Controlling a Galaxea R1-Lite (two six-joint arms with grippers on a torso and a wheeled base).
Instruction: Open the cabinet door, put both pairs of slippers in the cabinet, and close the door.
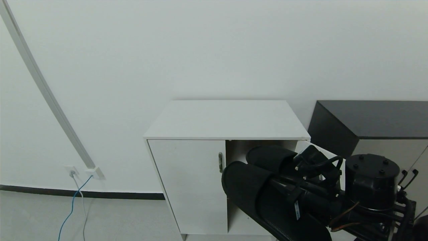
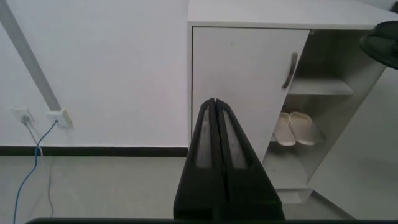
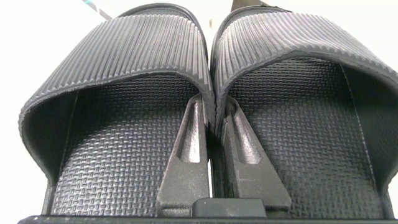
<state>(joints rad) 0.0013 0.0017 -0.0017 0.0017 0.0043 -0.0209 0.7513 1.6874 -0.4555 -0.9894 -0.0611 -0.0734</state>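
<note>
Clenched on the black slippers (image 1: 254, 180) with the right end effector (image 3: 214, 124), pinching both inner walls together, toes pointed at the open right half of the cabinet (image 1: 224, 117). Hangs just outside the opening, not yet inside. Over at the left end effector (image 2: 216, 106): pressed shut, gripping nothing, facing the closed left door (image 2: 242, 81). Already resting on a lower shelf inside: the pale slippers (image 2: 296, 127).

Could snag the toes on the door edge or a shelf lip going in. Could drop one slipper, pinched only by thin walls. Could shove the pale pair on arrival. Nothing legible by way of brands, labels or writing.
</note>
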